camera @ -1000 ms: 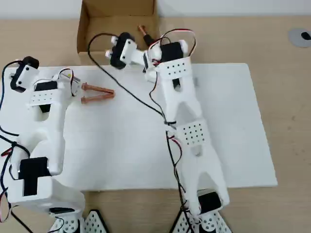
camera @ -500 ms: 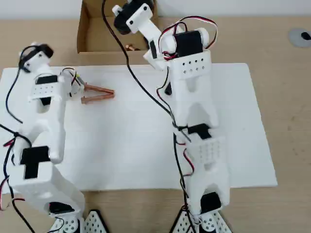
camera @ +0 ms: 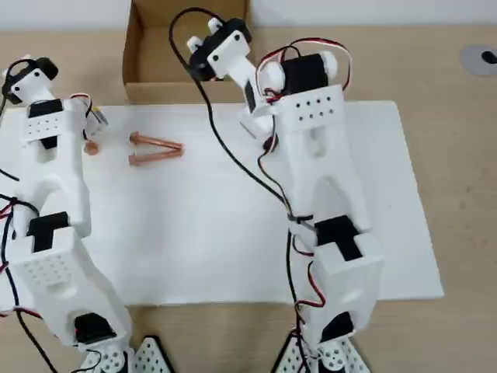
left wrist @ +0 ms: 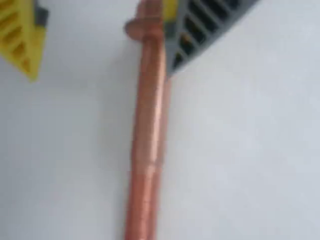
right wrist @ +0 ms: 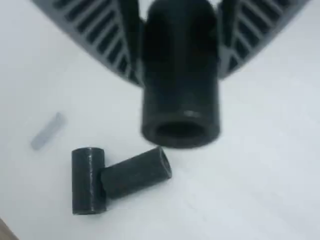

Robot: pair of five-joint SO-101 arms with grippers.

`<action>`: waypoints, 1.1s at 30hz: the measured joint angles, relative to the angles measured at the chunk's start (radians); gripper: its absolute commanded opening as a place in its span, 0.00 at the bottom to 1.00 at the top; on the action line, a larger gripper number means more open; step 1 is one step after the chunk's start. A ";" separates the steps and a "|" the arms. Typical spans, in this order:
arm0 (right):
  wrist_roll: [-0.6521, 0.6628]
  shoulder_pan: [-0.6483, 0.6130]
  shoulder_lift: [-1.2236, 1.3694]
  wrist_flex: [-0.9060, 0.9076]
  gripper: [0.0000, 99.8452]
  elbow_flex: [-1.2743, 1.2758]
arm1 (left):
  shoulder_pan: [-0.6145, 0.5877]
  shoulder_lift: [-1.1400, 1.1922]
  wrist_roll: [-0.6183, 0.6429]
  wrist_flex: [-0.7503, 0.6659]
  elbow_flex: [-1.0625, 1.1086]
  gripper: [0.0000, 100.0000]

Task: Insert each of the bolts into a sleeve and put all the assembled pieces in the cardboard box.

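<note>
My right gripper (right wrist: pixel 180 75) is shut on an upright black sleeve (right wrist: pixel 180 110), held just above the white mat. Two more black sleeves (right wrist: pixel 120 177) lie touching each other on the mat below it. My left gripper (left wrist: pixel 100 70) is open over the mat's left end, and a copper bolt (left wrist: pixel 147 150) lies against its grey finger (left wrist: pixel 200 35) with the yellow finger (left wrist: pixel 20 40) well apart. In the high view two copper bolts (camera: pixel 155 150) lie side by side on the mat, right of the left arm (camera: pixel 50 148). The cardboard box (camera: pixel 132 47) stands at the back.
The white mat (camera: pixel 194 233) covers most of the wooden table. The right arm (camera: pixel 311 116) stretches up the middle, its wrist over the box's front edge, with black cables looping around it. A small grey strip (right wrist: pixel 47 131) lies near the sleeves.
The left arm has shifted left, away from the two bolts on the mat. The right arm's wrist went over the box and has since drawn back toward its front edge.
</note>
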 measured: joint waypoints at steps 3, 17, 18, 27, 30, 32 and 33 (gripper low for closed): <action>-0.014 0.000 -0.002 0.000 0.01 0.000 | 0.003 0.000 0.000 0.003 0.000 0.18; -0.017 0.000 -0.002 0.000 0.01 0.000 | -0.034 0.071 0.014 -0.037 0.017 0.18; -0.020 0.000 -0.002 0.000 0.01 0.000 | -0.034 0.080 0.011 -0.037 0.012 0.18; -0.020 0.000 -0.002 0.000 0.01 0.000 | -0.034 0.190 -0.031 0.086 -0.164 0.18; -0.020 0.000 -0.002 0.000 0.01 0.000 | -0.034 0.247 -0.046 0.163 -0.264 0.18; -0.020 0.000 -0.002 0.000 0.01 0.000 | -0.034 0.282 -0.048 0.216 -0.331 0.15; -0.020 0.000 -0.002 0.000 0.01 0.000 | -0.034 0.301 -0.048 0.239 -0.364 0.12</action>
